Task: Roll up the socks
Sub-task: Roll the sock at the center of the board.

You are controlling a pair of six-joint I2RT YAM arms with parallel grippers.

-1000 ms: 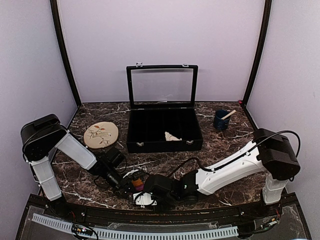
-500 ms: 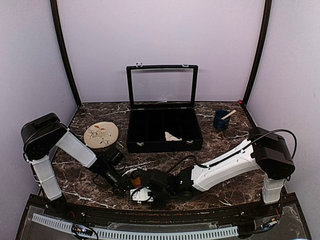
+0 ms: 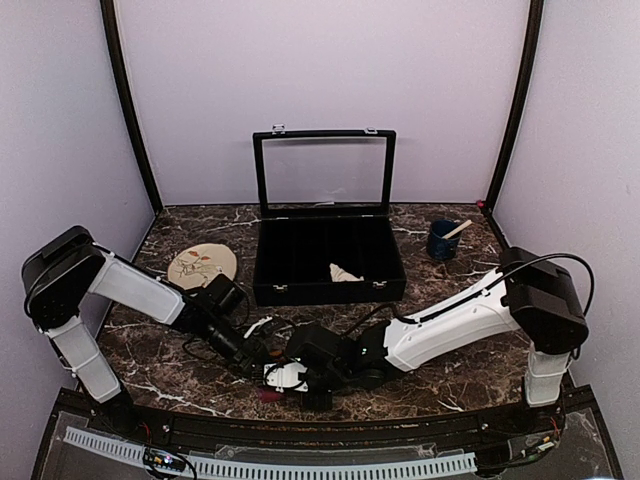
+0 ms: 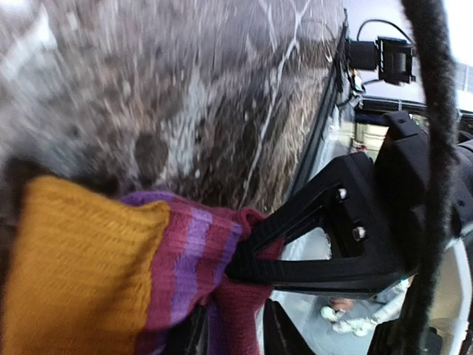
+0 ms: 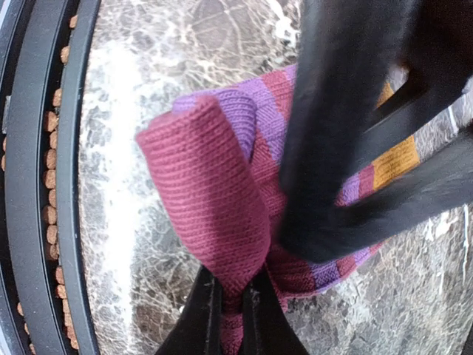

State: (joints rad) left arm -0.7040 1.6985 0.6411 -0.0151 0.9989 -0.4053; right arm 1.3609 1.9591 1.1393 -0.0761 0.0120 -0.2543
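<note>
Jaws, right: pinch shut on a doubled-over fold of the maroon-purple sock, fingertips drawn together with only fabric between them. Jaws, left: stand somewhat apart in the left wrist view, with a strip of the same sock running between the fingers. Cannot tell whether they press the fabric or merely straddle it.

Hangs bunched between the two wrists, low over the marble bench, close to its near edge and in front of the black box. Cannot tell whether touching the surface. Shows its orange end large at the lower left of the left wrist view, followed by maroon and purple stripes that run into the right side's black finger. Folds over into a thick maroon loop in the right wrist view, with the purple bands and a patch of orange beyond, partly hidden by the blurred black fingers of the left side.

Seen from above: left arm reaching in from the left, right arm stretched low from the right, wrists meeting near front centre. Behind them, the box open with its lid upright; inside, in a front compartment right of centre, a small cream soft item, too small to identify. Left of the box, a tan oval mat. Right of the box, a dark blue cup with a stick in it.
</note>
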